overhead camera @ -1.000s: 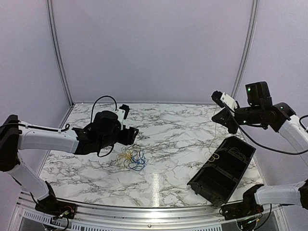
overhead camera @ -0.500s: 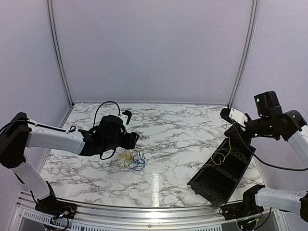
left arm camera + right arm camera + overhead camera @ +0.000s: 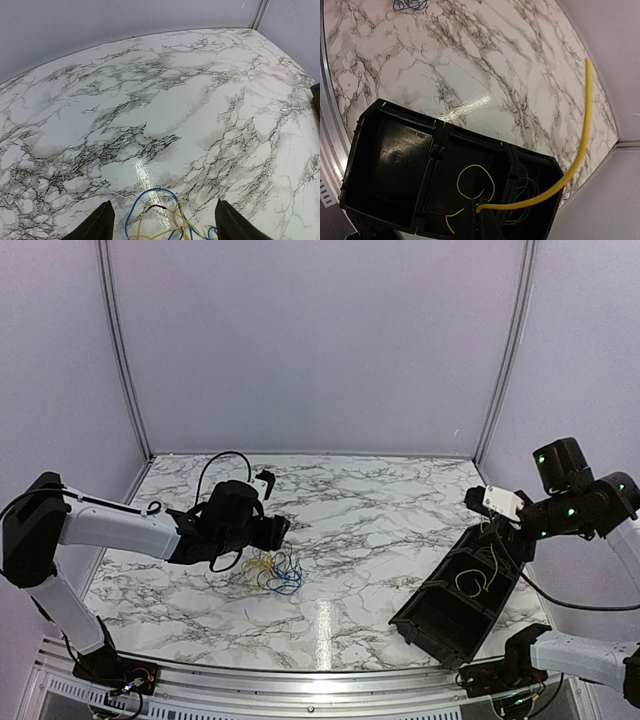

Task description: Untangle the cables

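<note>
so the left gripper [image 3: 165, 227] is open over the tangle [image 3: 277, 570] just left of the table's [image 3: 390, 530] centre, right gripper [image 3: 480, 222] pinches a yellow cable [image 3: 580, 150] over the bin [image 3: 390, 150]

Your white marble-patterned table [image 3: 370, 530] carries two things. Tangled yellow, blue and black cables [image 3: 277, 570] lie left of centre; a black compartmented bin [image 3: 425, 614] sits at the right.

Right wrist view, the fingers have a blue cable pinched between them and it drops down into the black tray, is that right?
Not quite. The cable pinched in the right fingers is yellow, not blue, as the right wrist view shows. The rest holds: it drops down into the black tray.
</note>
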